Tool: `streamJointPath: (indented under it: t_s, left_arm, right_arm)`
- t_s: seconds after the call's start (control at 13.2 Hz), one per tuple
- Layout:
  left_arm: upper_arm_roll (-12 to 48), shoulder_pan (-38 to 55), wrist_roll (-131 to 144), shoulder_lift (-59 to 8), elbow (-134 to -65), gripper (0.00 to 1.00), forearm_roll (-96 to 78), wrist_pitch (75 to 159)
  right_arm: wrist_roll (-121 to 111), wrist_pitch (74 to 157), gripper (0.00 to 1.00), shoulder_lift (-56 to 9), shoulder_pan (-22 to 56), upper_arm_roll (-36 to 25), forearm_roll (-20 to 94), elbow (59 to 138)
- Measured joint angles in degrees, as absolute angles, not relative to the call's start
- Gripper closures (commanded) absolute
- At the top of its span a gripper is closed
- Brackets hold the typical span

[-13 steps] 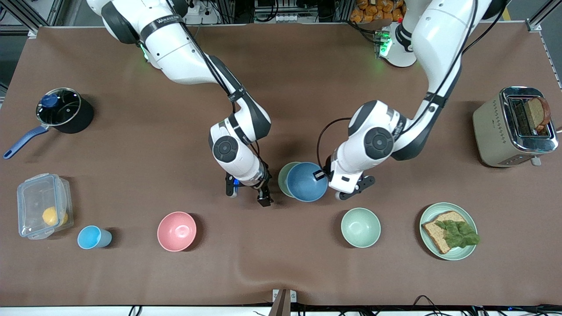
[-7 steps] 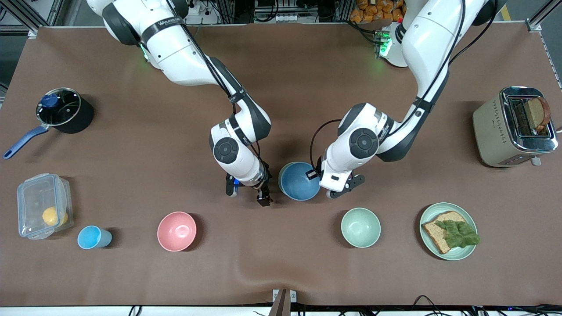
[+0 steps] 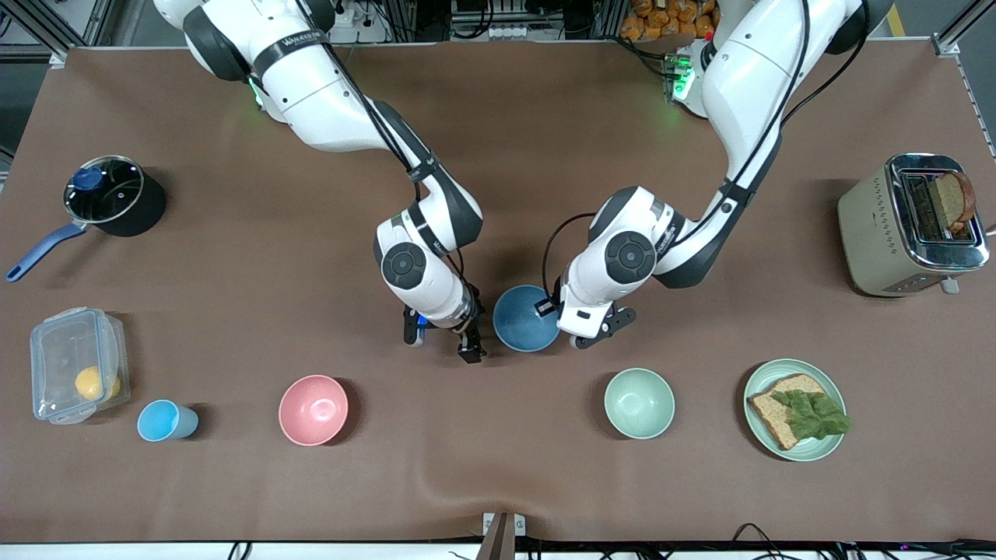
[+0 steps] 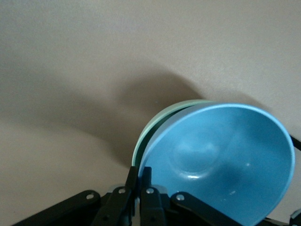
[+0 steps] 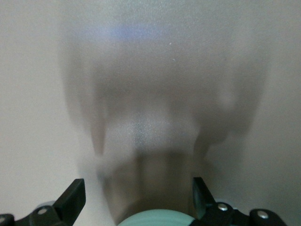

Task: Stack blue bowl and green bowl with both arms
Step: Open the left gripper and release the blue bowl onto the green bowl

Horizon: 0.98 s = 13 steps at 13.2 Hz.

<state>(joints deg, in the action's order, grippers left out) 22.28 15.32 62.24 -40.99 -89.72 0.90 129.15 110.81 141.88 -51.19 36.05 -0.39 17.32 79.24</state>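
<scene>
Left pincer (image 3: 554,311) pinches blue bowl (image 3: 527,317) rim over green bowl (image 4: 155,125); right pincer (image 3: 443,342) wide, empty.

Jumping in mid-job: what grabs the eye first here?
Mid-table, the left gripper is shut on the rim of the round matte blue bowl, nested in the sage-green bowl. The right gripper hangs open beside them. At the left arm's end stands a beige toaster holding bread.

Left gripper (image 4: 139,188) pinches the rim of the blue bowl (image 4: 221,165), fingers closed on it. Blue bowl sits tilted inside the green bowl (image 4: 162,120), whose rim shows just beside it, over the table (image 4: 94,56).
</scene>
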Motion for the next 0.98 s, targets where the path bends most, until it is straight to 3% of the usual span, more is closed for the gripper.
streamJointPath:
  t_s: [0.6, 0.91, 0.98]
  left_arm:
    - [22.2, 15.7, 62.9, -42.3, -89.8, 0.98, 0.9, 129.2]
    - [22.2, 15.8, 63.2, -42.3, -89.8, 0.62, 0.9, 129.2]
    - [22.2, 15.8, 63.2, -42.3, -89.8, 0.42, 0.9, 129.2]
  right_arm:
    - [111.0, 141.9, 0.00, -51.3, 36.6, -0.2, 17.3, 79.2]
    - [111.6, 141.9, 0.00, -51.3, 36.7, -0.2, 17.3, 79.2]
    - [111.7, 141.9, 0.00, -51.3, 36.8, -0.2, 17.3, 79.2]
